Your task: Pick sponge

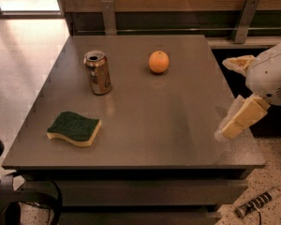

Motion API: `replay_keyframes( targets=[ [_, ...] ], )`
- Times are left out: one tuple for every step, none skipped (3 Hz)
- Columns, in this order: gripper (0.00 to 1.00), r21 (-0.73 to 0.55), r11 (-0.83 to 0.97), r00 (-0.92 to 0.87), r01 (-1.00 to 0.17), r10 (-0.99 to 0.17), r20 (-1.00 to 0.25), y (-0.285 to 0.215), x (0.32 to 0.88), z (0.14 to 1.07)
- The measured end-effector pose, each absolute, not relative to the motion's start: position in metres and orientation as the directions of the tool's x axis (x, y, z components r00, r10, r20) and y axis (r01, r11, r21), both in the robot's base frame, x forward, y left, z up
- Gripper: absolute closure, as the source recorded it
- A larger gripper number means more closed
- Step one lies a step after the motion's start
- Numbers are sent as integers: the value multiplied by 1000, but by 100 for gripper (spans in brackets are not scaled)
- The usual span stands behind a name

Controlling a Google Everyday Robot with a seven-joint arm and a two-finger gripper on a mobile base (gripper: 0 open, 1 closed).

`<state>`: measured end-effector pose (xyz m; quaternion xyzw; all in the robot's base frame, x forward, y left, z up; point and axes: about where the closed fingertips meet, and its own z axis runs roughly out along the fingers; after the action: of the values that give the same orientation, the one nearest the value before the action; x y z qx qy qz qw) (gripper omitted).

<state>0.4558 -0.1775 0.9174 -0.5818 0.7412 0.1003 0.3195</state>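
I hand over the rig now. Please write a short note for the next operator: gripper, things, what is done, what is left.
The gripper is open and empty, at the right edge of the table, far from the sponge.
The sponge lies flat, green side up, near the front left corner, untouched.
The soda can stands behind it, the orange further back; both apart from it.
Done: nothing yet.
Left: cross the table, grasp and lift the sponge.
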Motion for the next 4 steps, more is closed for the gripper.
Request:
replay_keyframes(
  targets=[
    [0, -187, 290, -60, -938, -670, -740, -137, 458, 905],
    [0, -132, 269, -28, -954, -518, -855, -78, 455, 912],
    [0, -133, 270, -26, -953, -515, -857, -76, 455, 910],
    [0, -138, 276, -7, -951, -465, -885, -51, 459, 898]
  ],
)
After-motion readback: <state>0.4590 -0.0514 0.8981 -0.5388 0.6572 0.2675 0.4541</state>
